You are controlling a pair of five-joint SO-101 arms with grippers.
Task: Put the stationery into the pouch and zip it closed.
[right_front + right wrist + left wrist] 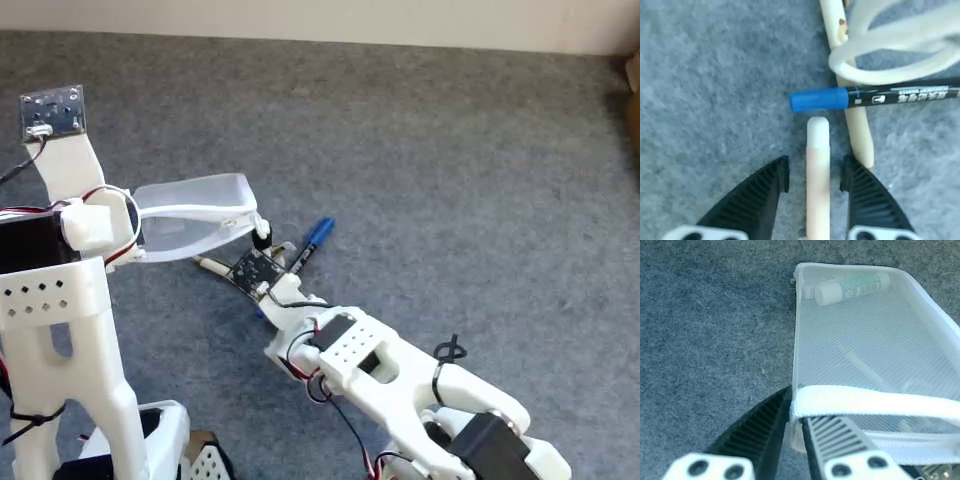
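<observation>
The left hand is clenched on the pouch, pinching the white zip band at one end between its two ribbed fingers. The pouch, a see-through white mesh, stretches away from that hand and is tilted above the grey, carpet-like bench. At the end farthest from the fingers, a white tube with a green label lies inside it, across its width. Fainter shapes show through the mesh nearer the hand, but what they are cannot be told.

The right hand is released, its fingers spread and low over the bench. A cream pen lies between them, pointing away from the hand, with a gap on either side. Just past its tip, a marker with a blue cap lies crosswise. A second cream pen lies beside one finger and passes under the marker.

From above, the right hand sits just beside the pouch's free end, with the marker's blue cap poking out beyond it.
</observation>
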